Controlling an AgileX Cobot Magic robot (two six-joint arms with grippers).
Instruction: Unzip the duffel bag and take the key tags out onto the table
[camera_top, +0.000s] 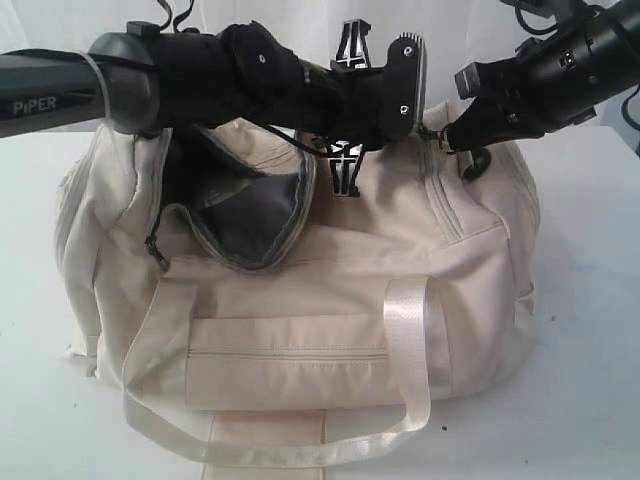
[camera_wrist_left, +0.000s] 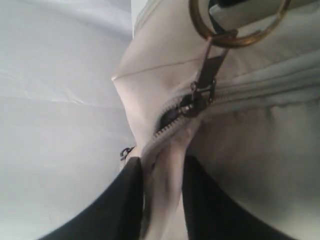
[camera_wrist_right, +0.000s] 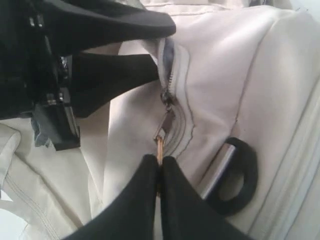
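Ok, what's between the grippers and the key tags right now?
The duffel bag itself: its zipper is only partly open, showing dark lining. The right gripper pinches the ring pull. No key tags are visible.

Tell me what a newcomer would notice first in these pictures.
A big cream bag fills the middle of the exterior view, its top flap folded open on the left to show dark lining. Both black arms meet over its top. The right gripper is shut on the brass zipper ring, while the left gripper is closing on a fold of the bag's cloth beside the zipper.
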